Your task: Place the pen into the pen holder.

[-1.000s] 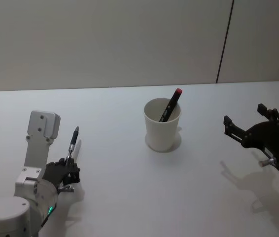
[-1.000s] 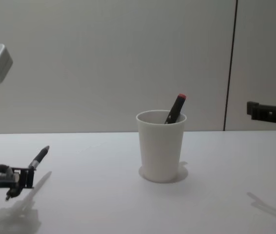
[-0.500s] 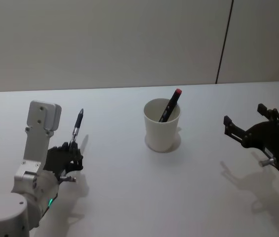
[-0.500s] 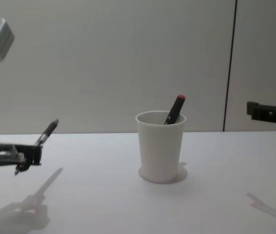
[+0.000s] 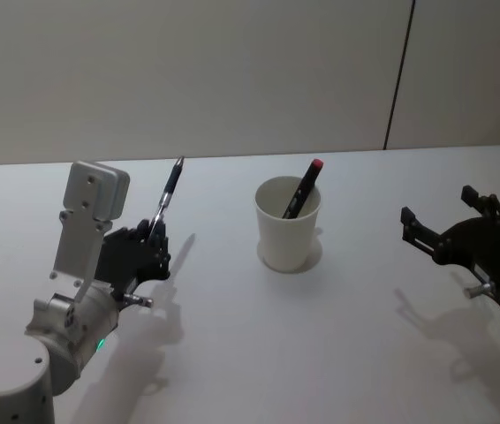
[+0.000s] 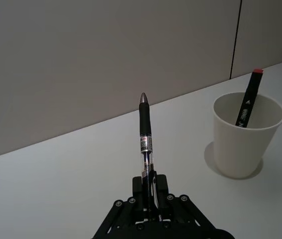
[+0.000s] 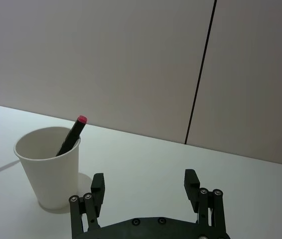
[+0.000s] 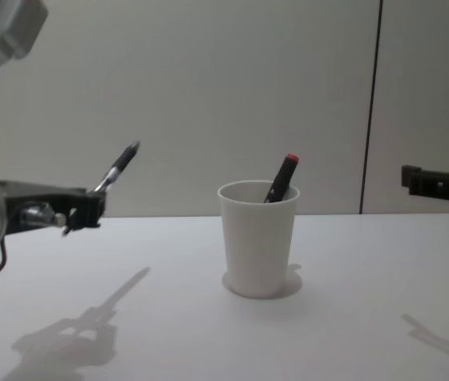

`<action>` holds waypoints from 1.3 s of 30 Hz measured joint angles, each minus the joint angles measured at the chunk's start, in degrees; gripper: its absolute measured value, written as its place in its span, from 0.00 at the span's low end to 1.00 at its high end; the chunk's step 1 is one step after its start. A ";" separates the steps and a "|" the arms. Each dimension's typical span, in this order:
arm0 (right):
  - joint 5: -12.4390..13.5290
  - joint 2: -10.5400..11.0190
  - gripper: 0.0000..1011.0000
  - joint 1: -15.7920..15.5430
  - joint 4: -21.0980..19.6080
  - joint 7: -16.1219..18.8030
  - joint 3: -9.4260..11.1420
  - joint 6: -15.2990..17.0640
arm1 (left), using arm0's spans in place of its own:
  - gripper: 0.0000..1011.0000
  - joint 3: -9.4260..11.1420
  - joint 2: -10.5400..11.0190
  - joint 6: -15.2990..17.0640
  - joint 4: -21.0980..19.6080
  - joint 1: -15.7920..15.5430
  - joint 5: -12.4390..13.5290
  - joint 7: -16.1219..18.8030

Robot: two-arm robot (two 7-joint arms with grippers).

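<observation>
Gap between pen point(image 5: 167, 193) and pen holder point(image 5: 287, 240)

The left gripper point(image 8: 90, 208) hangs above the counter point(image 8: 351, 317) at the left, its jaws closed on a dark pen point(image 8: 120, 167) that tilts up and to the right. The white pen holder point(image 8: 257, 242) stands at the centre, well apart from it, with a red-capped marker point(image 8: 282, 176) leaning inside. The right gripper point(image 8: 439, 185) shows at the right edge.

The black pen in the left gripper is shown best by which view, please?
The left wrist view: the black pen appears close, label visible, clamped in the left gripper. Head and chest views show it smaller, tilted.
</observation>
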 joint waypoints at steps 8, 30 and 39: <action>0.00 0.00 0.99 0.00 0.00 0.00 0.00 0.00 | 0.17 0.24 0.32 -4.69 1.40 -1.35 2.08 -6.45; 0.00 0.00 0.99 0.00 0.00 0.00 0.00 0.00 | 0.17 0.91 1.09 -15.58 6.22 -5.37 3.55 -27.22; 0.00 0.00 0.99 0.00 0.00 0.00 0.00 0.00 | 0.17 1.55 0.75 -17.90 8.30 -7.02 2.72 -34.67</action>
